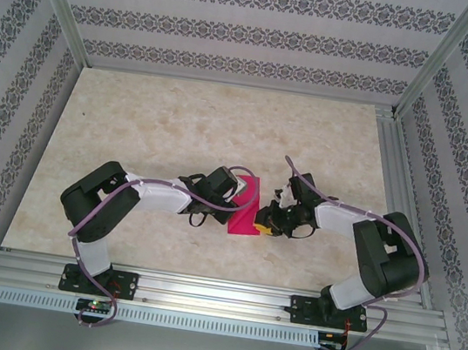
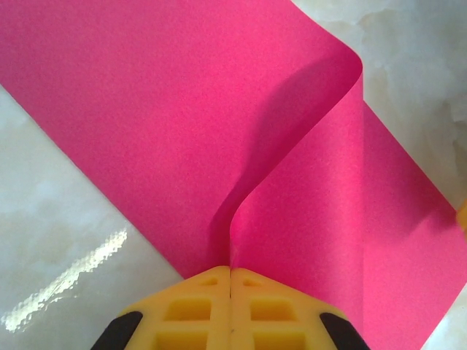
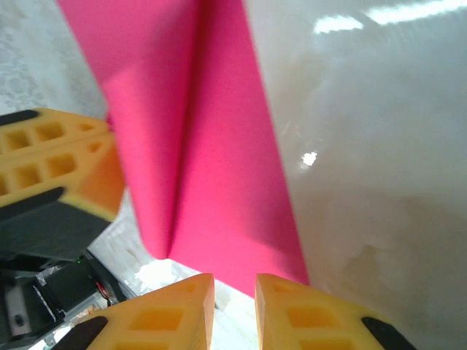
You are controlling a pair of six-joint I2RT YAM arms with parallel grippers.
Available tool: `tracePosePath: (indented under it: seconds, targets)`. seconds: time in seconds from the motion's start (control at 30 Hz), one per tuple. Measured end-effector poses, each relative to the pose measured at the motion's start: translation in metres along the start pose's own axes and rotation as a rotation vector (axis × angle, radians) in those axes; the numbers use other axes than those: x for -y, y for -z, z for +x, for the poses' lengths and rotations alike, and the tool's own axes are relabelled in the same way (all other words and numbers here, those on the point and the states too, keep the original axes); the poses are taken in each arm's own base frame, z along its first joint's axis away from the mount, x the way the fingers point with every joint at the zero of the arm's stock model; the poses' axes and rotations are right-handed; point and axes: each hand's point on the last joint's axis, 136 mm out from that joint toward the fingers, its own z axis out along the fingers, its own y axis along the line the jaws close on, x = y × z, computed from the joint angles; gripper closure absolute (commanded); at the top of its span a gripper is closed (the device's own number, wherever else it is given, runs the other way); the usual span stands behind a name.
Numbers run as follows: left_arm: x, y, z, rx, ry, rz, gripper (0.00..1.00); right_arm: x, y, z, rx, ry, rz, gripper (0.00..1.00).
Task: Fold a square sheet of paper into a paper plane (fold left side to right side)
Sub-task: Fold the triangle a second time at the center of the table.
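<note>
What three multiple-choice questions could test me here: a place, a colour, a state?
1. Where is the sheet of paper?
A) on the table, between the left hand and right hand
B) on the back wall
C) on the front rail
2. Its colour?
A) blue
B) magenta-pink
C) white
3. The left hand is:
A) wide open
B) holding a pen
C) shut on the paper
Answers: 1 A, the top view shows it between them; 2 B, plain in every view; 3 C, it pinches the curled edge.
</note>
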Motion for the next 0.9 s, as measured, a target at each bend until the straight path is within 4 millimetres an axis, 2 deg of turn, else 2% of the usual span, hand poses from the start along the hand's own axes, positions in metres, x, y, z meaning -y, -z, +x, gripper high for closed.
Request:
tracePosePath:
  seconds: [0.2,0.43,0.9]
  targets:
    - [0.000,0.000,0.000,0.000,0.000,0.000,1.00,-0.022,0.004,-0.017,0.072,0.012,-0.064,0.82]
    - [0.000,0.000,0.000,0.000,0.000,0.000,1.00,-0.047,-0.011,-0.026,0.084,0.032,-0.119,0.83]
    - [0.000,0.000,0.000,0.000,0.000,-0.001,1.00,-0.034,-0.029,-0.034,0.091,-0.003,-0.090,0.84]
